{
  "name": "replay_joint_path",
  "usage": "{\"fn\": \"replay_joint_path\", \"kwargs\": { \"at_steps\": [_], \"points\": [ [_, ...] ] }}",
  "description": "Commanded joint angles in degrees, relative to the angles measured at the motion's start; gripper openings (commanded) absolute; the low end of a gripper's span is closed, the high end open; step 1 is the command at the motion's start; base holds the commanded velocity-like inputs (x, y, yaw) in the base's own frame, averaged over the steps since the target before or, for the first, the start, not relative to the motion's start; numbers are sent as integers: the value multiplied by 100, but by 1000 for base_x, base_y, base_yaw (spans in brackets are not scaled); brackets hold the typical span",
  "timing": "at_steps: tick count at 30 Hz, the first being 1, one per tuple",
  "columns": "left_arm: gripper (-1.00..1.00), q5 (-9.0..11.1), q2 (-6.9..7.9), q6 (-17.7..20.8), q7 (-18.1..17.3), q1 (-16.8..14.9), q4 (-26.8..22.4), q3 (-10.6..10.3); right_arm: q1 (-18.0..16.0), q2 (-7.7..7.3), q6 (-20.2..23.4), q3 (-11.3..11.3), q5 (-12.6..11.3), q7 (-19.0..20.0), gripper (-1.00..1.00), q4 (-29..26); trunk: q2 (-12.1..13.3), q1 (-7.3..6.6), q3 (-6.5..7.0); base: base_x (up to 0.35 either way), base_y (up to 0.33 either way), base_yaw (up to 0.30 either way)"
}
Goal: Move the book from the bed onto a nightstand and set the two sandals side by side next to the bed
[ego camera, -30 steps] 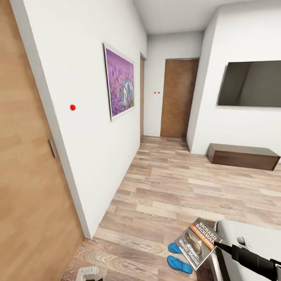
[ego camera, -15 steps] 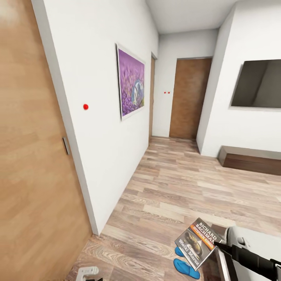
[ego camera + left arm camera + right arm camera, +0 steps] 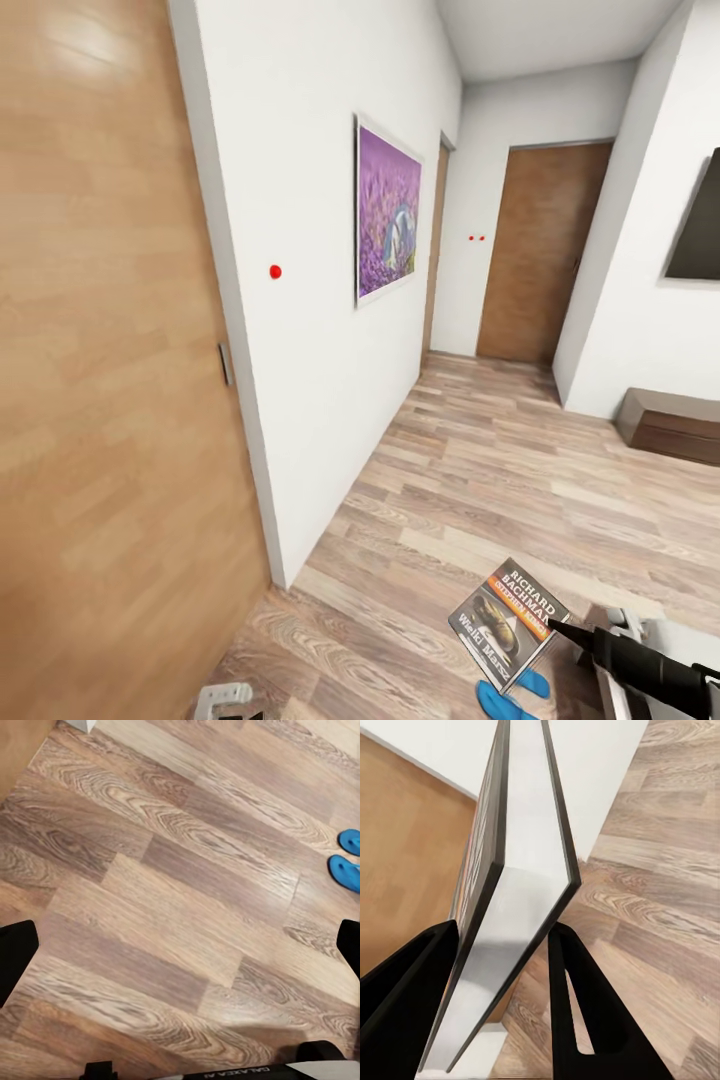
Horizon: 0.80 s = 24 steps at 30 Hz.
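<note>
The right gripper (image 3: 556,628) clamps the book (image 3: 508,624) by one edge, carried cover-up clear of the floor for the nightstand; the two sandals (image 3: 346,858) lie below it; the left gripper (image 3: 180,945) hangs spread, holding nothing

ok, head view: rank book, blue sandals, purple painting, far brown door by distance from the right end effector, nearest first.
1. book, clamped in the right end effector itself.
2. blue sandals, on the floor just below the book.
3. purple painting, on the left wall, mid-room.
4. far brown door, at the room's end.
</note>
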Motion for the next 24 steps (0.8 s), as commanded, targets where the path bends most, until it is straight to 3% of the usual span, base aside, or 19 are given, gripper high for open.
{"fn": "replay_joint_path", "kwargs": {
  "at_steps": [1, 6, 17, 24],
  "points": [
    [100, 55, -1, -14, -26, -6, 10, -30, -8, 2, 59, 19, -59, 31, -100, 13, -10, 3, -9, 0, 0, 292],
    [100, 51, -7, -14, -22, -6, 10, -30, -8, 2, 59, 19, -59, 24, -100, 13, -10, 3, -9, 0, 0, 185],
    [100, 44, -14, -15, -5, 3, 10, -37, -8, 2, 55, 19, -59, 16, -100, 13, -10, 3, -9, 0, 0, 14],
    [100, -117, -294, -28, 254, 250, -4, -50, -8, 8, 51, 19, -59, -21, -100, 20, -10, 3, -9, 0, 0, 0]
  ]
}}
